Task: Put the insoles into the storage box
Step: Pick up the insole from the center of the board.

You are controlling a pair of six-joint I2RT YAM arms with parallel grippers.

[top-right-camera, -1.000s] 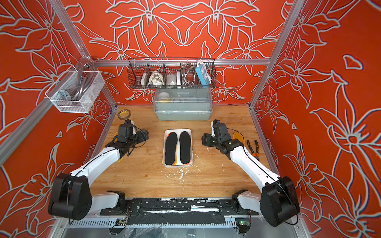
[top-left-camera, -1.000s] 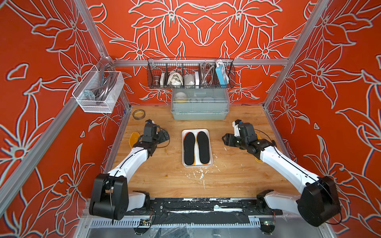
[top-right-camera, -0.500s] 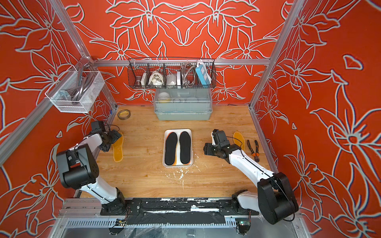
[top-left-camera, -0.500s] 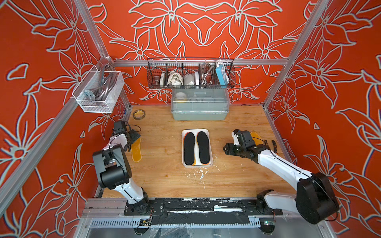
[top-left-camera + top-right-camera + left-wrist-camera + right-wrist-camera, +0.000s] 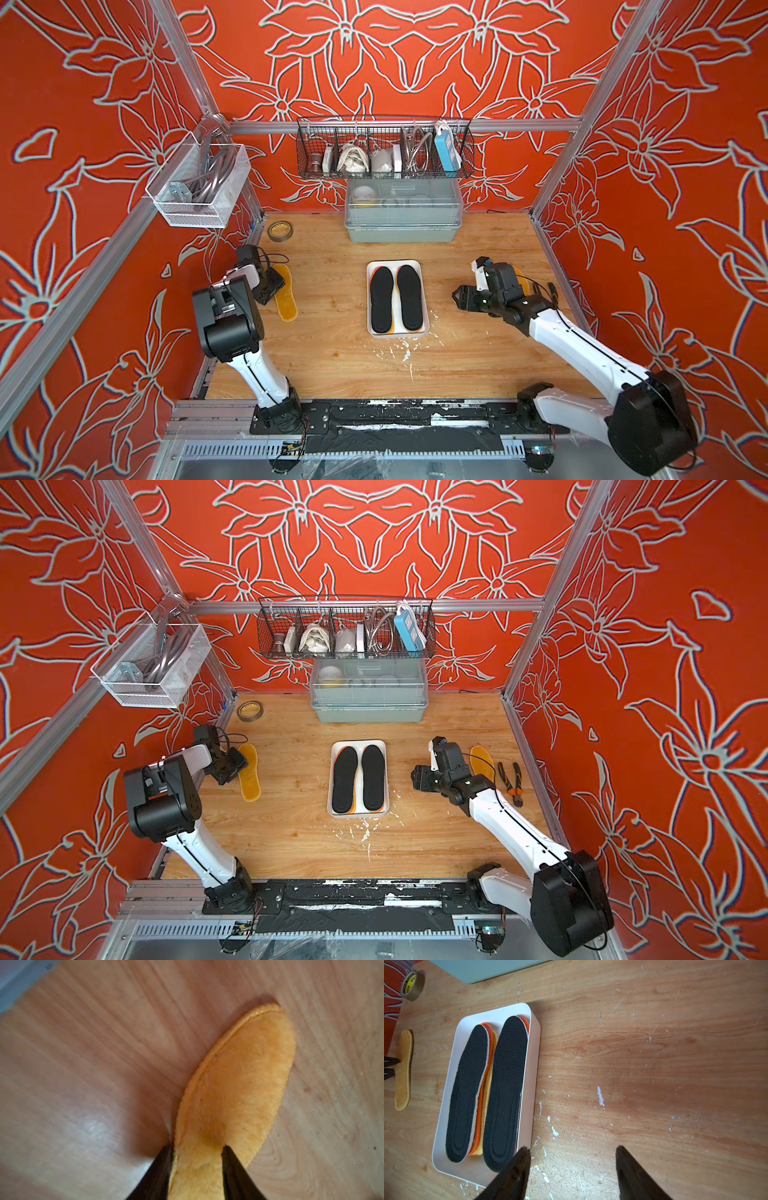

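Note:
The white storage box (image 5: pixel 395 264) (image 5: pixel 359 743) (image 5: pixel 534 1076) sits mid-table. Two black insoles (image 5: pixel 381 299) (image 5: pixel 469 1088) lie side by side on top of orange and amber ones in it. An amber insole (image 5: pixel 286 301) (image 5: pixel 250 781) (image 5: pixel 239 1084) lies on the wood at the left. My left gripper (image 5: pixel 275 286) (image 5: pixel 197 1147) is closing across its near edge, and the fabric bunches between the fingers. Another amber insole (image 5: pixel 482 760) lies at the right, behind the right arm. My right gripper (image 5: pixel 459 297) (image 5: pixel 572 1148) hangs open and empty, just right of the box.
Orange-handled pliers (image 5: pixel 511 781) lie near the right wall. A tape roll (image 5: pixel 279 230) sits at the back left. A grey-green lidded bin (image 5: pixel 403 216) stands at the back under a wire basket (image 5: pixel 384 149). A white mesh basket (image 5: pixel 199 187) hangs on the left wall.
My left arm swung away from the box to the left amber insole and its jaws narrowed onto it. My right gripper drew back a little from the box, still open.

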